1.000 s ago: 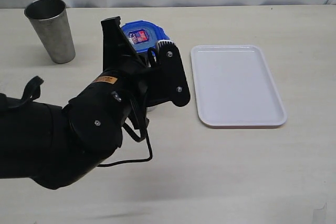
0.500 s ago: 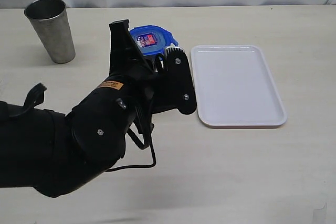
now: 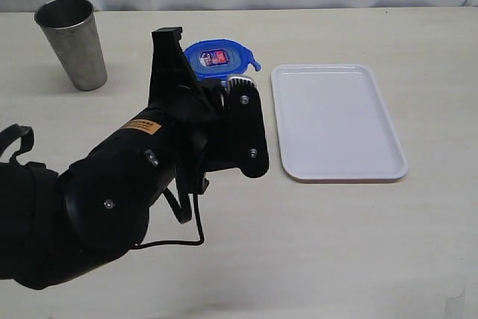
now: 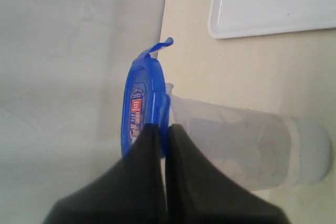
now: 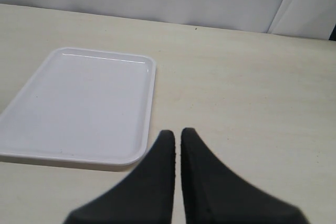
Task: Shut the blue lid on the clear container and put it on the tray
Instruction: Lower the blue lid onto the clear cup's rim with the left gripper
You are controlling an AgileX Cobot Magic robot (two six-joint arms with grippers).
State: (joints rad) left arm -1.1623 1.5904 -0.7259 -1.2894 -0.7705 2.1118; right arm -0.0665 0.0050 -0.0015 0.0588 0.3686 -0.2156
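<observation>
Bright-blue roundish plastic lid [image 3: 219, 57], at the mouth of the tall clear plastic container [image 4: 236, 145] beside the flat white rectangular tray [image 3: 340, 121], is being pinched by the left gripper [image 4: 163, 128]. Right gripper [image 5: 177, 135] fingers are being held together near the tray's edge.

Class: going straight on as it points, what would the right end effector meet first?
Probably the beige tabletop, just beside the flat white rectangular tray; depth is unclear.
</observation>
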